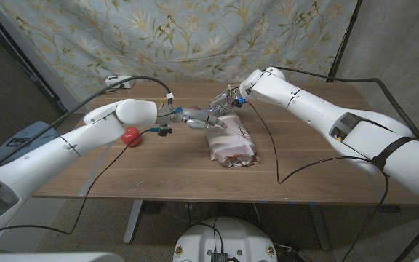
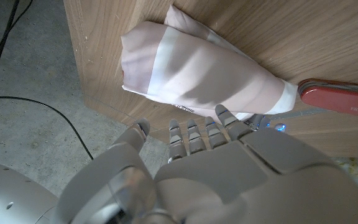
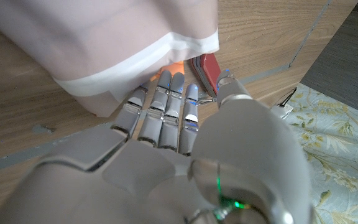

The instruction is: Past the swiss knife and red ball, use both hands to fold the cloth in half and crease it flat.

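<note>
1. One cloth (image 1: 230, 140), pale pink with white bands, lies bunched in a thick fold at the middle of the table (image 1: 318, 171), its long side running from far to near.
2. One red ball (image 1: 130, 136) sits on the table left of the cloth, well apart from it, just beside the left forearm.
3. One swiss knife (image 2: 347, 99), red, lies on the wood touching or just beside the cloth's far end; in the head view the hands hide it.
4. Two hands meet at the cloth's far end. The left hand (image 1: 197, 118) reaches in from the left, its fingers (image 2: 194, 134) spread and stretched toward the cloth's edge; whether they grip it I cannot tell.
5. The right hand (image 1: 226, 100) comes from the far right, fingers (image 3: 166, 106) held straight and close together, tips against the cloth's white band; a hold is not plain.
6. Cables trail across the table on both sides of the cloth, and a flowered curtain (image 1: 195, 36) hangs behind.
</note>
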